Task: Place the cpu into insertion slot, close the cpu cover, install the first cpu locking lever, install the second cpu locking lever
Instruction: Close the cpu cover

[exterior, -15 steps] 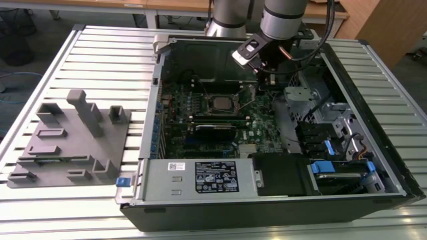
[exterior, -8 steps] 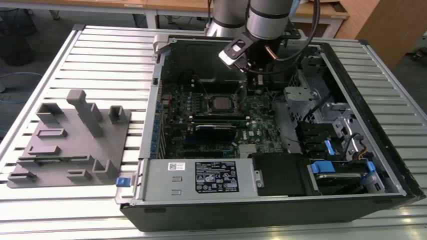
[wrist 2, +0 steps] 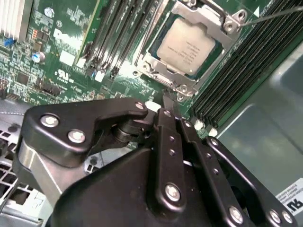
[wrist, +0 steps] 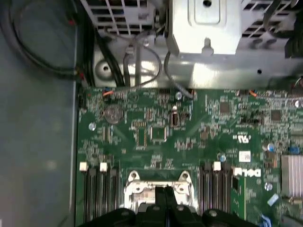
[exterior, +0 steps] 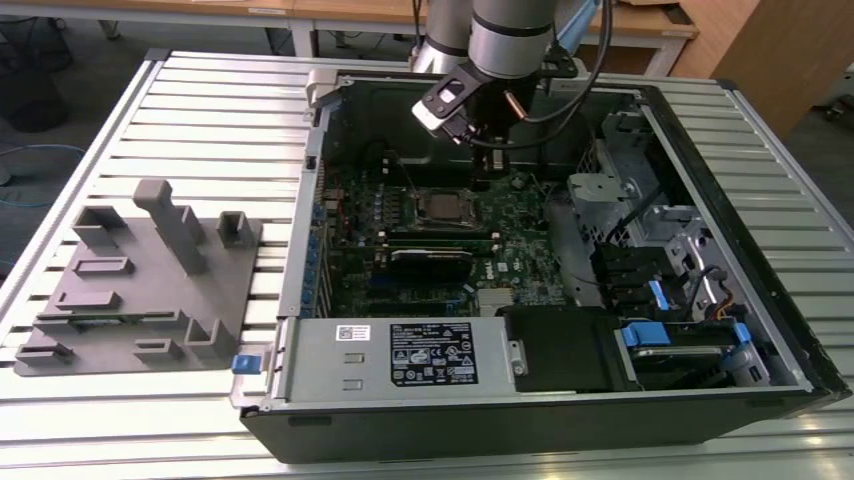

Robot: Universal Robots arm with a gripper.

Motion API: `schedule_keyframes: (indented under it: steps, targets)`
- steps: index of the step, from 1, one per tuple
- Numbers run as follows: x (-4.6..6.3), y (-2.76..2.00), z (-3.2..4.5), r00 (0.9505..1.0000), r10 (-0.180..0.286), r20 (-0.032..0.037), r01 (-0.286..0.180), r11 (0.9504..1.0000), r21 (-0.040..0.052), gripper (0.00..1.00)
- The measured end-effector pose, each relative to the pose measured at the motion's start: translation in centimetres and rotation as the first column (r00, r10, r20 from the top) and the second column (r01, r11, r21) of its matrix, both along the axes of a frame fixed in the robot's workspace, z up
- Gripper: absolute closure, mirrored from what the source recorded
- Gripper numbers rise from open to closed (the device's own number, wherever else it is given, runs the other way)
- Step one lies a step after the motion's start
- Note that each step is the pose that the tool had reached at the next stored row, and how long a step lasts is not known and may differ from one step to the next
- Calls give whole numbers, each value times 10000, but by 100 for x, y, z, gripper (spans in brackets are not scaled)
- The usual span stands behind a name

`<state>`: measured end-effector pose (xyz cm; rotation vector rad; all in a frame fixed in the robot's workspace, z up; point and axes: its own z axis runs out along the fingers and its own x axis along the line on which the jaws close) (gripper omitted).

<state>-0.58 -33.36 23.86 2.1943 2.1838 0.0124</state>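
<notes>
A: Claw state?
B: Claw (wrist 2: pixel 166 103) pinched together, holding nothing.
A: Cpu?
B: Cpu (wrist 2: pixel 189 45) sits in the insertion slot (wrist 2: pixel 217 56), cpu cover (wrist 2: pixel 163 75) framing it, just ahead of the claw tips.

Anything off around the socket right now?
The cpu sits square under the closed cpu cover. One thin lever sticks out from a corner, seemingly unlatched. Nothing looks damaged.

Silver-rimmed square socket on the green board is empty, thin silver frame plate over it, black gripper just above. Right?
Not empty: the second wrist view shows a dull silver-grey square chip seated in the socket, under the frame plate. Rest holds.
</notes>
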Motion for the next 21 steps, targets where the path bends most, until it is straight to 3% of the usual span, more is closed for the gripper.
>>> schedule_keyframes:
  steps: [5, 8, 15, 21]
  targets:
    - [-5, 0, -1, 10000, 0, 0, 0, 10000, 1, 89]
    - [-6, 0, -2, 9999, -1, -101, 1, 10000, 0, 89]
    - [-15, 0, -8, 9999, 0, -108, 0, 10000, 4, 89]
    - [-160, 0, -44, 9999, -1, -109, 1, 10000, 1, 89]
